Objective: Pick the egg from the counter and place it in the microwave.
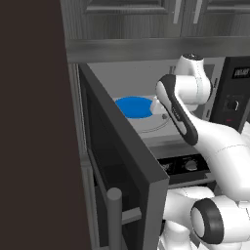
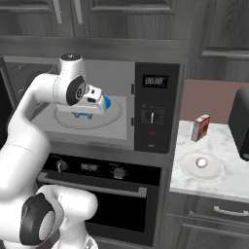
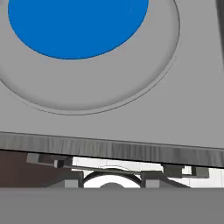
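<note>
The egg (image 2: 201, 162) is a tiny white ball lying on a pale round dish (image 2: 214, 172) on the marble counter (image 2: 233, 187), right of the microwave (image 2: 154, 104). The microwave door (image 1: 122, 161) stands wide open to the left. Inside, a blue plate (image 1: 134, 106) rests on the glass turntable (image 3: 131, 87). My gripper (image 2: 82, 115) hangs inside the cavity just above the blue plate (image 2: 106, 102), far left of the egg. Its two dark fingers look parted with nothing between them. In the hand view the blue plate (image 3: 74, 26) lies close below.
A small red and white box (image 2: 200, 127) stands behind the dish on the counter. A dark appliance (image 2: 240, 124) stands at the far right. The microwave's control panel (image 2: 154, 114) is right of the cavity. An oven (image 2: 97, 194) sits below and cabinets (image 2: 121, 19) above.
</note>
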